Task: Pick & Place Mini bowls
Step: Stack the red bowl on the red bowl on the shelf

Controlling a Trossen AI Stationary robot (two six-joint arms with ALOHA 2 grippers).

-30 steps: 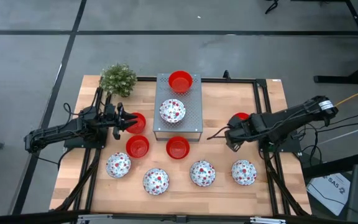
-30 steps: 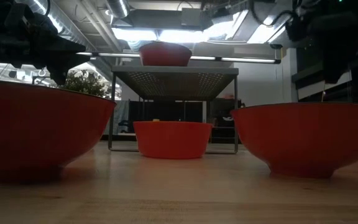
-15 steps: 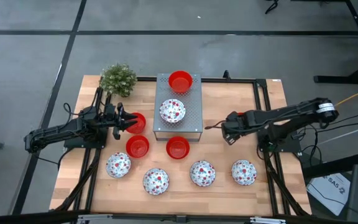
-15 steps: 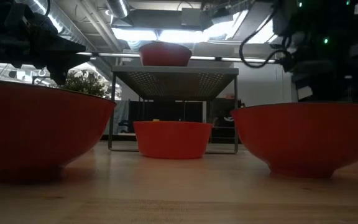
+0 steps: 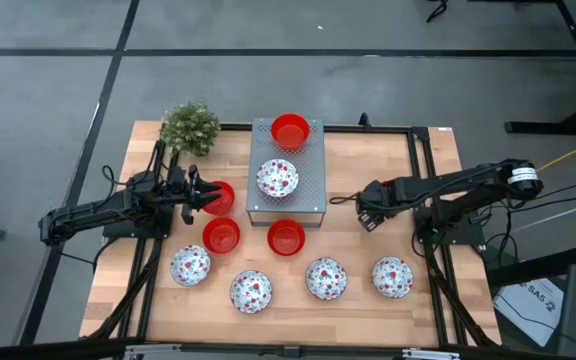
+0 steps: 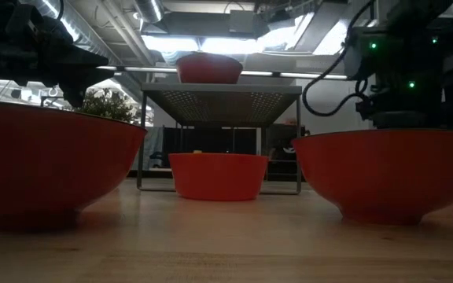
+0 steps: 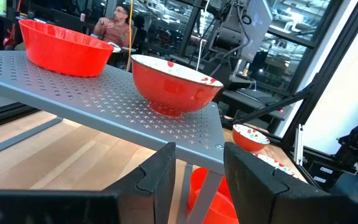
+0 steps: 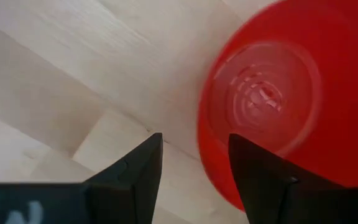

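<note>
1. My right gripper (image 8: 191,171) hung open and empty over the table, a red bowl (image 8: 272,93) just beside its fingers.
2. Probably the reach; next, straddle the rim and close.
3. My left gripper (image 5: 196,193) waited open by the rack (image 5: 313,170).

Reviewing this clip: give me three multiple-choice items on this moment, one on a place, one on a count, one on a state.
1. Two mini bowls stand on:
A) the grey perforated box
B) the floor
C) a plate

2. How many speckled bowls sit directly on the wooden table?
A) two
B) four
C) six

3. The right gripper is:
A) shut on a speckled bowl
B) open and empty
C) out of view

Answers: 1 A, a red bowl and a speckled one sit on its top. 2 B, four line the front edge. 3 B, the right wrist view shows its fingers apart above another red bowl.
</note>
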